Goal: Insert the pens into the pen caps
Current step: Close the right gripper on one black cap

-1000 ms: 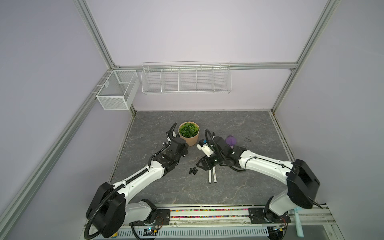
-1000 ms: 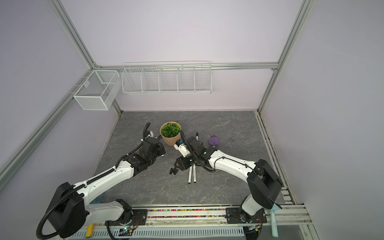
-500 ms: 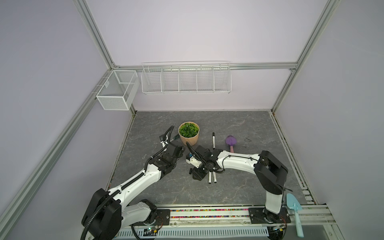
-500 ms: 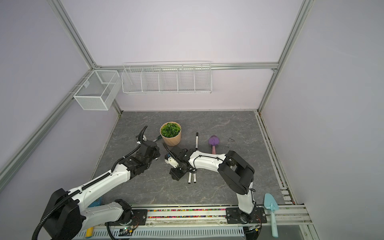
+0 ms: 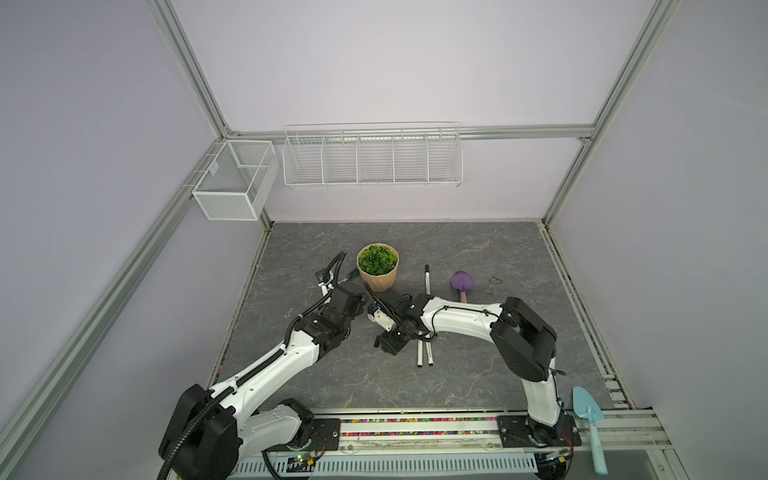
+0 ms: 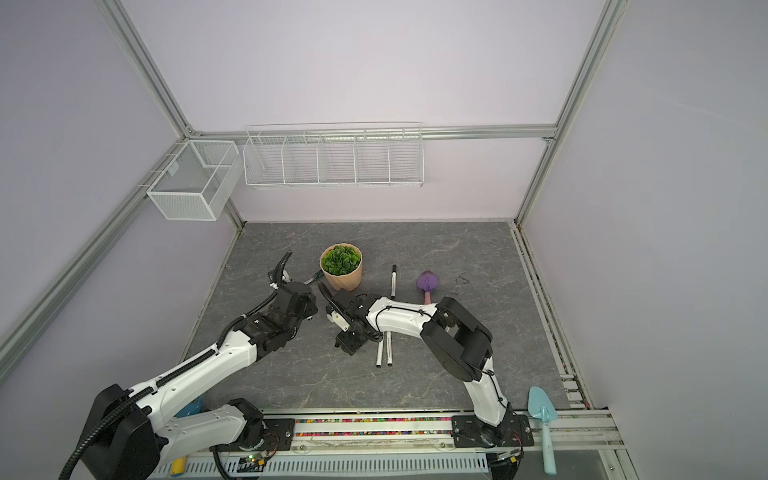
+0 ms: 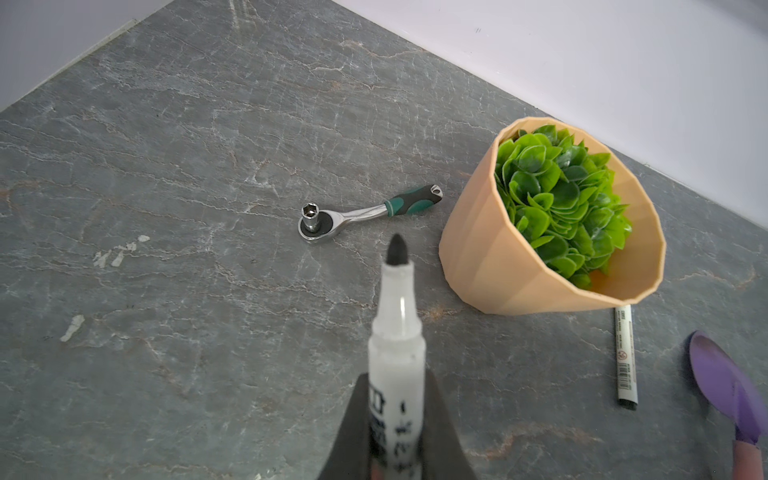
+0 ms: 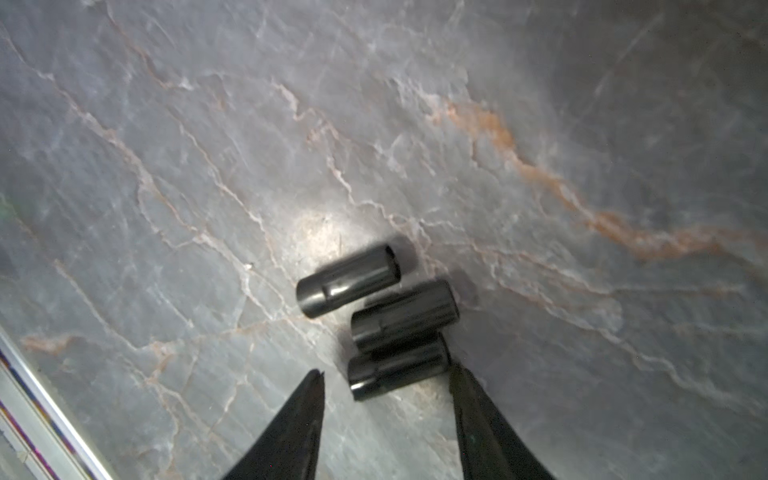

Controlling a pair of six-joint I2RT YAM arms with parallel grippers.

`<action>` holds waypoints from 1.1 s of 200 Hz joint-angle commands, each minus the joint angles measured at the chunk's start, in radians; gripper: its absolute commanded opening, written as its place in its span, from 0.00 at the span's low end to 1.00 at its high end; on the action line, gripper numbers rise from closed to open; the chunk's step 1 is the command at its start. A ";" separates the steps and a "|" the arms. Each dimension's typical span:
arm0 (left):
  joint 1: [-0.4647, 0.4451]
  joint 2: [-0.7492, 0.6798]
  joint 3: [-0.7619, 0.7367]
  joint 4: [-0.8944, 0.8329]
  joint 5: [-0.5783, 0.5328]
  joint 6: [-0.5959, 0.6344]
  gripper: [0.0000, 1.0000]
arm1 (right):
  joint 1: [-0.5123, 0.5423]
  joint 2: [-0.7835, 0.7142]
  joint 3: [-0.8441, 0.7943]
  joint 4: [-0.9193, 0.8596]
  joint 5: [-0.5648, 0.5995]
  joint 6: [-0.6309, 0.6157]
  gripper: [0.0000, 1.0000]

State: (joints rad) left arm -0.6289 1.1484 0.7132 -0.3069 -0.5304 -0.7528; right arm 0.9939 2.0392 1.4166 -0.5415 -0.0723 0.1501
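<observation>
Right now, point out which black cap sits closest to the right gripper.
The cap lying between the tips of the open right gripper; the middle cap and the far cap lie beyond it.

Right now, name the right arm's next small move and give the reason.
Probably ease the right jaws down and close them on the nearest short black cylindrical plastic cap: they stand open with that cap lying across the gap between their tips, while the left jaws grip an uncapped slim white marker pen.

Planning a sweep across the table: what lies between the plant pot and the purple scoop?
One pen lies between the plant pot and the purple scoop, apart from both; both top views show it.
</observation>
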 commanded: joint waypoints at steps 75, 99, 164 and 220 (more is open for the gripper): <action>0.004 -0.014 -0.003 -0.014 -0.013 0.013 0.00 | -0.006 0.001 -0.018 -0.045 0.211 0.043 0.50; 0.003 -0.004 -0.002 -0.004 -0.002 0.014 0.00 | -0.014 -0.011 -0.024 -0.040 0.216 0.048 0.49; 0.004 -0.009 -0.003 -0.017 0.009 0.013 0.00 | -0.022 -0.005 -0.011 -0.004 0.158 0.058 0.49; 0.004 -0.007 -0.003 -0.020 0.015 0.021 0.00 | -0.017 0.039 0.025 -0.006 0.147 0.057 0.43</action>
State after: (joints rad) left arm -0.6285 1.1481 0.7132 -0.3141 -0.5163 -0.7361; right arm 0.9768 2.0445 1.4216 -0.5507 0.0967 0.1978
